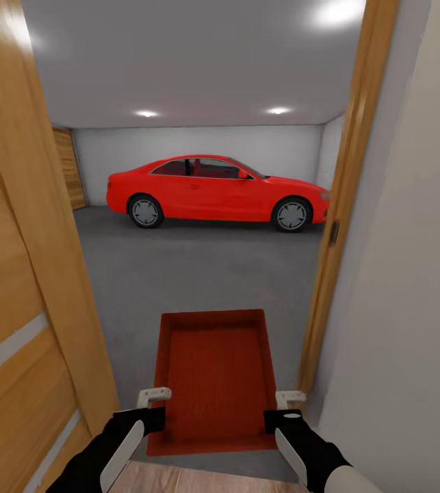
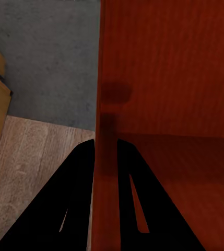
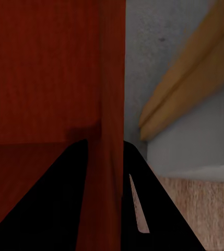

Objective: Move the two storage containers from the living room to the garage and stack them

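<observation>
The left gripper [image 2: 105,157] is pinching one side wall of the orange-red storage container [image 1: 214,370], one finger inside the bin and one outside, the jaws closed down to the wall's thickness; the right gripper [image 3: 106,157] is doing the same on the opposite wall. In the head view both are clamping near the end of the bin closest to the robot, so the container is reaching forward from them, open top up and roughly level. Gripping it on two opposite walls is probably keeping it from tipping or twisting in transit, and holding it low and centred is likely helping it pass between the wooden door [image 1: 14,287] on the left and the door frame [image 1: 336,226] on the right. The bin is hanging in the doorway, over the edge where light plank flooring is giving way to the garage's grey concrete floor [image 1: 199,267], with the red car [image 1: 220,192] well beyond it.
</observation>
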Available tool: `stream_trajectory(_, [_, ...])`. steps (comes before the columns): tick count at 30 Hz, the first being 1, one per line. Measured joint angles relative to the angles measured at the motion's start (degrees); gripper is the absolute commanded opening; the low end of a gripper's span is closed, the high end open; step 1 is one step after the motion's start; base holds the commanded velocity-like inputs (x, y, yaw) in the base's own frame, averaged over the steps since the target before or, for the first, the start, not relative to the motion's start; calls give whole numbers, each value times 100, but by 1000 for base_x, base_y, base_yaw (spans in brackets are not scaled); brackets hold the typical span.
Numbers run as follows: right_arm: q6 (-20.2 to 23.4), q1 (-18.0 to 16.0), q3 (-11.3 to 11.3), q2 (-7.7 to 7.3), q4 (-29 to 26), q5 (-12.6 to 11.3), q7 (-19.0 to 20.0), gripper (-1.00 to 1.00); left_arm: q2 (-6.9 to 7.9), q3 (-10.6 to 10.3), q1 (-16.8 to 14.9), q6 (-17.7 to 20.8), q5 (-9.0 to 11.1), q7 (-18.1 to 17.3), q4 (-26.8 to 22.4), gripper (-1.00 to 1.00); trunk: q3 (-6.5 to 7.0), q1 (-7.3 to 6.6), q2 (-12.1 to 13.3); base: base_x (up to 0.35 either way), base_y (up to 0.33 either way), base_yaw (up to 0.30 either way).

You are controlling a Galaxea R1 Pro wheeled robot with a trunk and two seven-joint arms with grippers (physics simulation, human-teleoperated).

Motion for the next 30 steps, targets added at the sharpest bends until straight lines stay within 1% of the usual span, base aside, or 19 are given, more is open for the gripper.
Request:
stream_trajectory(5, [0, 0, 3, -1, 0, -6, -1, -100, 0, -1, 0, 2, -1, 1, -2, -100, 0, 0, 0, 211, 182, -3])
stream_trajectory(8, [3, 0, 2, 0, 0, -6, -3, -100, 0, 0, 0, 4, 0, 2, -2, -100, 0, 2, 0, 76, 66, -1])
stream_trajectory(19, [-1, 0, 2, -1, 0, -5, -2, -100, 0, -2, 0, -1, 1, 2, -1, -100, 0, 2, 0, 25, 8, 0])
stream_trajectory(26, [-1, 0, 1, -1, 0, -5, -2, -100, 0, -2, 0, -1, -2, 0, -2, -100, 0, -1, 0, 239, 0, 0])
stream_trajectory(30, [0, 0, 1, -1, 0, -4, -1, -100, 0, -2, 0, 0, -1, 1, -2, -100, 1, 1, 0, 111, 0, -21])
